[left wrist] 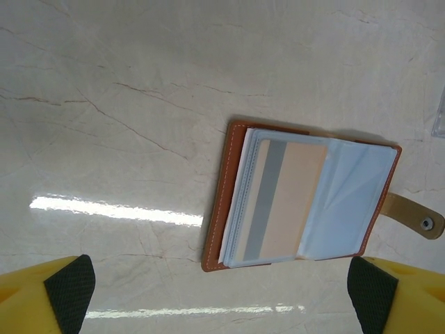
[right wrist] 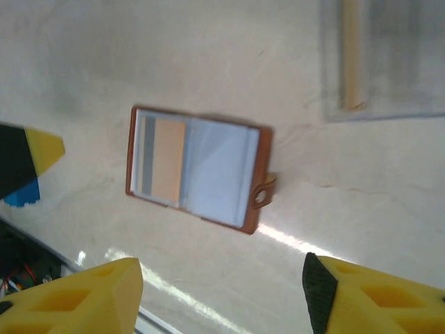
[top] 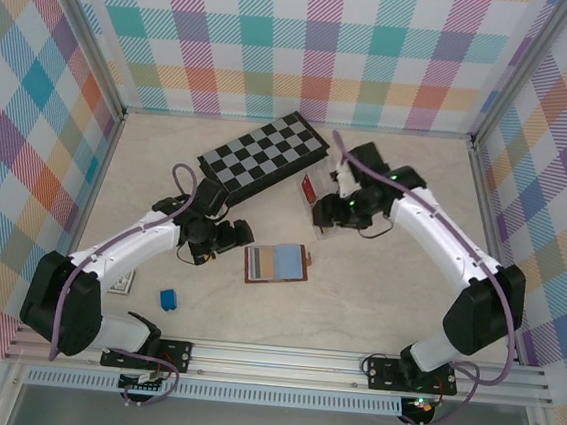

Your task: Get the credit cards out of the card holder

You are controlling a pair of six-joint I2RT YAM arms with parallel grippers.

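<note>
**So, card holder [top: 277, 263] lying open, both claws empty, here's what worried me**

Standing there, I saw the little brown card holder flat on the table [top: 374, 312], spread open between the two arms. A tan card [left wrist: 292, 202] with a grey stripe was tucked in a clear sleeve on its left page. The left gripper [top: 233, 235] hovered just beside the holder's left edge, jaws spread wide, nothing in them. The right gripper [right wrist: 222, 299] hung above and behind it, jaws also apart and empty.

My main worry was that nothing pinned the holder down. The tabletop looked slick and glossy, so I figured a one-claw tug on the card would drag the whole holder along instead of sliding the card free. The sleeves looked thin and floppy too, so a pinch could easily have caught the plastic along with the card, or a whole stack of sleeves. The snap tab [left wrist: 417, 217] stuck out on the right and could've snagged a finger.

As for room, there was plenty of bare table on the near side, towards the rail. Behind it was tighter. The clear plastic box [right wrist: 389, 62] sat near the holder's far right corner, and the chessboard [top: 264, 155] lay further back on the left. A small blue block [top: 168, 299] sat well apart at the near left. The walls were nowhere close.
</note>
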